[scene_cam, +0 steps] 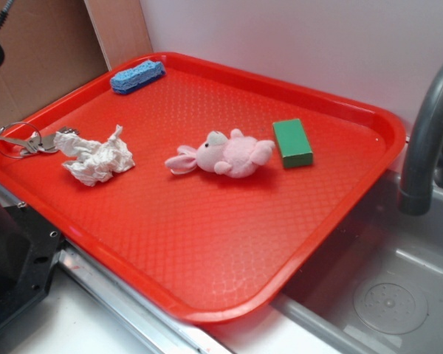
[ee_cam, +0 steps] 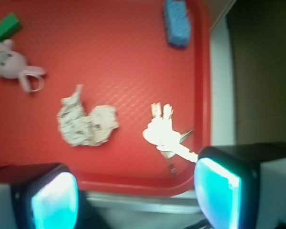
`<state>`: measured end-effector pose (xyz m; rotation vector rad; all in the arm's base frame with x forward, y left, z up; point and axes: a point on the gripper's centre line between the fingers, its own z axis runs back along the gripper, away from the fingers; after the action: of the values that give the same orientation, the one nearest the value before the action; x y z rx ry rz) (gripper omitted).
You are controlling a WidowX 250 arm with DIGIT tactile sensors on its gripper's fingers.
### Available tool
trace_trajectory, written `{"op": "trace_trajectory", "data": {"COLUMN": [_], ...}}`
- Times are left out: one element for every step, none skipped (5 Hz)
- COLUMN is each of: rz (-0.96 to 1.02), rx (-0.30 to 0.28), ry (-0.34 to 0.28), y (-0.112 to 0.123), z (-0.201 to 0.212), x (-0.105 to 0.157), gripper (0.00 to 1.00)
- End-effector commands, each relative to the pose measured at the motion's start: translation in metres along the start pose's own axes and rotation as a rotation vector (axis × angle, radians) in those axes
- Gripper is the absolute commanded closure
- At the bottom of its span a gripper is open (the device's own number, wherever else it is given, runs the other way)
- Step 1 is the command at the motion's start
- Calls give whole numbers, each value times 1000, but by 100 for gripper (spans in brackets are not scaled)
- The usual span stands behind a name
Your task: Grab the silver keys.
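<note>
Our gripper (ee_cam: 136, 200) hangs with its 2 fingers (ee_cam: 218, 191) spread wide, holding nothing, above the red tray (scene_cam: 207, 243); the silver keys (ee_cam: 168, 135) lie near its edge, beside the crumpled tissue (ee_cam: 86, 121).

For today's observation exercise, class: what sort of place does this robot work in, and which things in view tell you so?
Probably a kitchen sink counter, perhaps a toy or mock one. A grey faucet curves over a grey basin with a round drain, and a red serving tray lies beside it, holding a blue sponge.
</note>
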<state>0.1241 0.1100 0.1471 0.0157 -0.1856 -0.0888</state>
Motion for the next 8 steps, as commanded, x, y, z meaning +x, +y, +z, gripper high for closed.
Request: {"op": "trace_trajectory", "data": {"rz": [64, 78, 66, 69, 82, 79, 96, 109], "rx": [74, 49, 29, -16, 1, -6, -19, -1], "ry": [103, 162, 192, 234, 245, 259, 249, 216], "y": [43, 46, 37, 31, 31, 31, 33, 33], "z": [-45, -68, -84, -103, -106, -109, -102, -80], "x": [-12, -13, -11, -9, -9, -12, -13, -9], "gripper": [0, 0, 0, 0, 100, 100, 100, 100]}}
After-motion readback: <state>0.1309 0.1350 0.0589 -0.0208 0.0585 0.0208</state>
